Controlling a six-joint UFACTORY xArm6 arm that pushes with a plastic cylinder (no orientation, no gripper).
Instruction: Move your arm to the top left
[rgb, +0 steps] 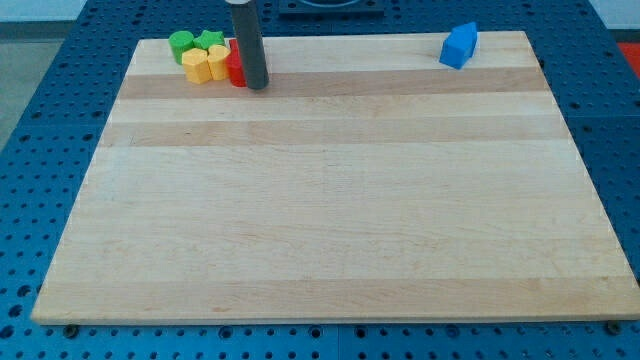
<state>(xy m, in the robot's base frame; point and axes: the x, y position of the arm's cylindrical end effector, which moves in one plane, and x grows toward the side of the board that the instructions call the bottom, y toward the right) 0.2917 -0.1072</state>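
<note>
Progress: my tip (257, 86) stands near the worktop's (330, 220) top-left corner; I judge the move nearly done, only a small shift left remaining.

Hand: none fitted (just a rod), so nothing opens or clamps.

Contact: tip just beside the red block (235, 64), seemingly touching; yellow block (205, 63) and green blocks (194, 42) beyond.

Elsewhere: blue blocks (459, 46), top right.

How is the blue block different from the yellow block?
The blue block sits against another blue block near the view's top right corner, while the yellow block is packed in a cluster near the top left, with green blocks just behind it and a red block on its right. My tip is at that cluster, just right of the red block, far from the blue block. Both rest on the wooden board near its top edge.
</note>
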